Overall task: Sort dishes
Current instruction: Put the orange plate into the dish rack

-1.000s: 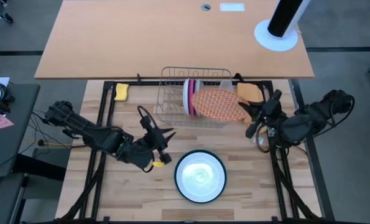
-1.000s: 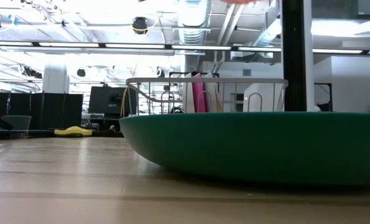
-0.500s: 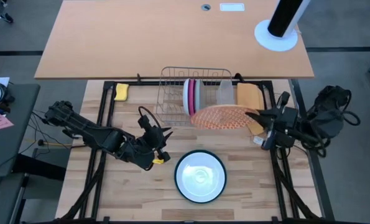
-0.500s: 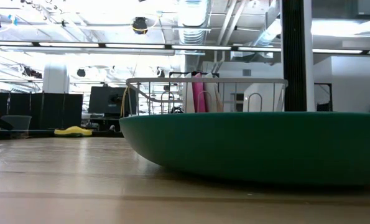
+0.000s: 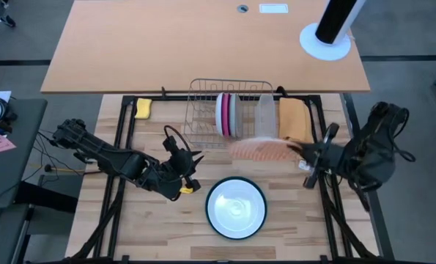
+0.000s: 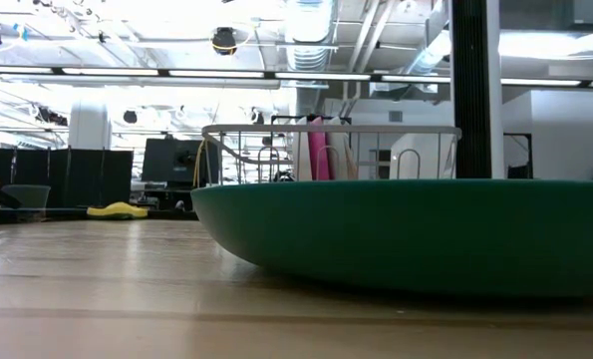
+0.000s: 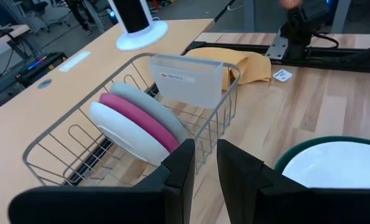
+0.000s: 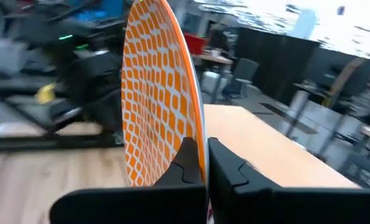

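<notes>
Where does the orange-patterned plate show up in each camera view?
High view: orange-patterned plate, blurred, in front of the wire rack, gripped by the right tool.
Low view: not in it.
Left wrist view: just a sliver, at the top edge, right of centre.
Right wrist view: on edge, centre.
Shared landmark: the wire rack, seen in high, low and left wrist views.

I see the wire rack (image 5: 228,114) at the back middle of my table (image 5: 276,235), with three plates (image 7: 138,122) standing on edge inside it and a tub (image 7: 187,80) at its right end. A sponge (image 5: 143,108) lies left of the rack, a cloth (image 5: 293,119) right of it. Just in front of the rack, my right gripper (image 8: 198,163) holds the patterned plate (image 5: 258,149) by its rim. Nearer me, at the middle, a plate (image 5: 236,207) lies flat; my left gripper (image 5: 192,174) sits to its left.
</notes>
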